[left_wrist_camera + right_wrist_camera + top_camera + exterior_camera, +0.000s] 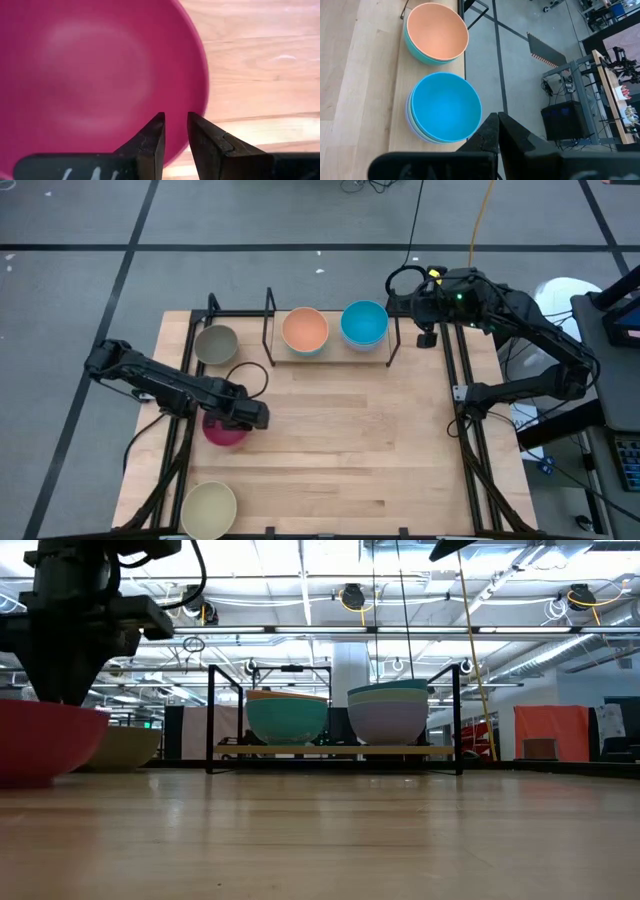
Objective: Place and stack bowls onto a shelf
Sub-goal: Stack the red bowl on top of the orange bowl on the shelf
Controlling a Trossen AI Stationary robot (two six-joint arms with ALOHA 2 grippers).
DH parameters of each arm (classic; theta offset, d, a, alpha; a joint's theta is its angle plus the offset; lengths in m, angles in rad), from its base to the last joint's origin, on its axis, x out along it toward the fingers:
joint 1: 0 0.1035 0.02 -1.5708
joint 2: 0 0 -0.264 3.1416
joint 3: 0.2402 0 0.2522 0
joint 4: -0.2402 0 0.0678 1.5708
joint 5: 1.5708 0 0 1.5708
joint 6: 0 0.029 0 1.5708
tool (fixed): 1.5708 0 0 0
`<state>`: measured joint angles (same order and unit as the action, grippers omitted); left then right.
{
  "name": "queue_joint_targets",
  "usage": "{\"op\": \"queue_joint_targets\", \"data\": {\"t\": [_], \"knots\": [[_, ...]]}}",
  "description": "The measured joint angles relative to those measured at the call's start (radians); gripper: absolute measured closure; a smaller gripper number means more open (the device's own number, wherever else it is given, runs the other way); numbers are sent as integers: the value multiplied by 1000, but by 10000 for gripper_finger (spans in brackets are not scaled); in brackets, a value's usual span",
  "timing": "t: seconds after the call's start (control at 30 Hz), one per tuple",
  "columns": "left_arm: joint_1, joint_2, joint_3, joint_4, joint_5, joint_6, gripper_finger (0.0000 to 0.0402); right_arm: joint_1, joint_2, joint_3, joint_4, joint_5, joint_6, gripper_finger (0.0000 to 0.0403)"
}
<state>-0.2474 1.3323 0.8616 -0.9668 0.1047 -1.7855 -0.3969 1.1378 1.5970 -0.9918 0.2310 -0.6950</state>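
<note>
Two stacks of bowls are seen on the shelf (330,352) at the far side of the bench (340,450) — one topped by an orange bowl (305,330) over a teal one, the other topped by a blue bowl (364,322) over pale green and lavender ones. An olive-grey bowl (215,344) is set on the bench just beside the shelf's left frame, and a cream bowl (209,508) lies at the near left corner. The magenta bowl (225,429) rests on the bench left of centre — its rim is straddled by the left end effector (240,418), whose fingers (150,145) are parted only narrowly, one inside the bowl and one outside, not yet gripping that rim. The right end effector (427,304) is held clenched and empty beyond the shelf's right end, high above the bench near its far edge.
</note>
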Motion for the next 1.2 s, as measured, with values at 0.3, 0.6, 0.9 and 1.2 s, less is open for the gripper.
{"op": "queue_joint_targets", "data": {"t": [0.3, 0.6, 0.9, 1.2], "knots": [[0, 0, 0, 52, 0, 11, 316, 0, 0, 0, 0, 0, 0, 403], [2, -23, 0, 35, -76, -13, 316, 0, 0, 0, 0, 0, 0, 403], [13, -109, 1, 65, -108, -7, 316, 0, 0, 0, -1, 0, 2, 403], [13, -72, 1, 87, -166, 0, 316, 0, 0, 0, -1, 0, 3, 403]]}}
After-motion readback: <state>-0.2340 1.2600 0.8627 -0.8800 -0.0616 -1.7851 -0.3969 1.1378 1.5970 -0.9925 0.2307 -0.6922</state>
